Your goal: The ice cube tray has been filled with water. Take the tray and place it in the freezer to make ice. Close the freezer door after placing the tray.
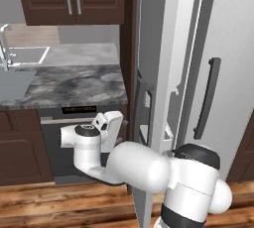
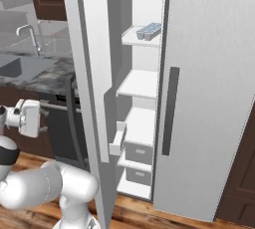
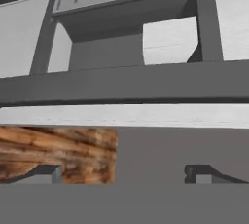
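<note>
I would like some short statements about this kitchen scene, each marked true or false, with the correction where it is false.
1. The ice cube tray lies on a shelf inside the freezer. True.
2. The freezer door is fully closed. False: it stands open, and the shelves show behind it.
3. The gripper holds the tray. False: its jaws are open and empty, close to the door's outer face.
4. The dispenser recess shows in the hand view. True.
5. The tray sits on the lowest shelf. False: it is on the top shelf seen in the right base view.
</note>
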Available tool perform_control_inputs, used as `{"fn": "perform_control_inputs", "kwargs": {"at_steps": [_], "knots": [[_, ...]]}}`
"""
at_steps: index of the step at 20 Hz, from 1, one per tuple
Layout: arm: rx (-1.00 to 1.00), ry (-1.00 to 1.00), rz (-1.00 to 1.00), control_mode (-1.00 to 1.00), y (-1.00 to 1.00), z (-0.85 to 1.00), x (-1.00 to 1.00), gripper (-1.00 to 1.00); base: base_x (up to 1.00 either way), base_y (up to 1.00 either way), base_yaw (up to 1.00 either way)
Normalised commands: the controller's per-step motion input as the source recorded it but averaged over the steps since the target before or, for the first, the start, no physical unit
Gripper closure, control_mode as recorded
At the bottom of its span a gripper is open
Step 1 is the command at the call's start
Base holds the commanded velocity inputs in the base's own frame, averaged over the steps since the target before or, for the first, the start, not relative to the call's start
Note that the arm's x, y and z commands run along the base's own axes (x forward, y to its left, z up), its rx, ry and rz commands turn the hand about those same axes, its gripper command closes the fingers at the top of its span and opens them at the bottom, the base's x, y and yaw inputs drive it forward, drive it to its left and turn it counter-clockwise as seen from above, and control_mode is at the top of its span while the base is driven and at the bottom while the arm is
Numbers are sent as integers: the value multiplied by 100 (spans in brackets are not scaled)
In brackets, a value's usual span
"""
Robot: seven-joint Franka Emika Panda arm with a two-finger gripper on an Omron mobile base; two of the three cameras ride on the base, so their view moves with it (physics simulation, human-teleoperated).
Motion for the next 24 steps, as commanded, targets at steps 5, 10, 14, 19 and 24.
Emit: {"fn": "perform_control_inputs", "kwargs": {"at_steps": [5, 10, 14, 19, 24], "knots": [[-6, 0, 0, -100, 0, -11, 10, -100, 0, 0, 0], [0, 0, 0, -100, 0, -6, 19, -100, 0, 0, 0], [0, 1, 0, -100, 0, -8, 28, -100, 0, 0, 0], [0, 1, 0, -100, 0, -13, 33, -100, 0, 0, 0], [-2, 2, 0, -100, 0, -20, 35, -100, 0, 0, 0]]}}
